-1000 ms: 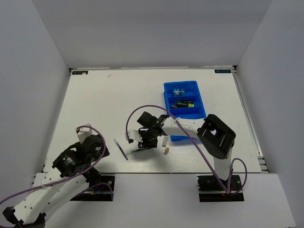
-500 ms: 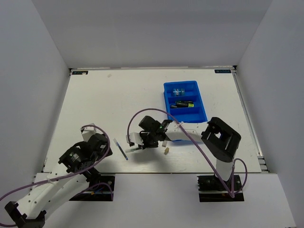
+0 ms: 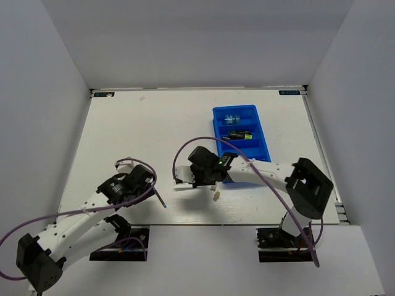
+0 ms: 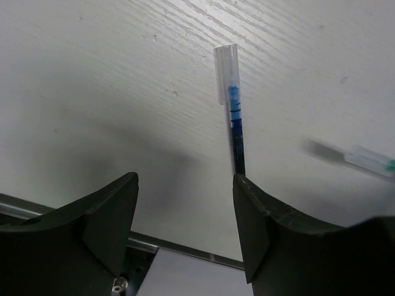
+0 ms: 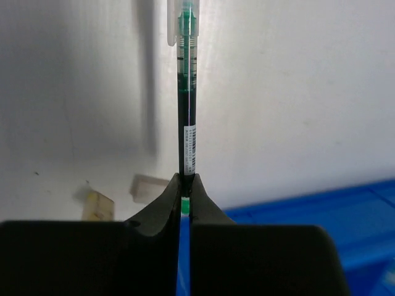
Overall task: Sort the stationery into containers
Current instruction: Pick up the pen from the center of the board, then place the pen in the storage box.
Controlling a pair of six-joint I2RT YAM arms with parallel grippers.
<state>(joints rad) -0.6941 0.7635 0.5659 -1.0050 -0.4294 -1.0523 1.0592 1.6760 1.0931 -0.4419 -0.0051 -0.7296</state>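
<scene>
- Two thin pens matter here. The right gripper point(image 5: 185, 182) is pinched tight on a green-ink pen with a clear cap point(image 5: 187, 117), holding it above the white table point(image 3: 123, 135) near the bright blue divided plastic tray point(image 3: 215, 126).
- Carry it level, line it up with a long compartment, and lower it before releasing.
- The left gripper point(image 4: 185, 179) is spread wide. A blue-ink pen with a clear cap point(image 4: 234, 123) lies on the table, its end by one finger, so centre over the barrel before closing.
</scene>
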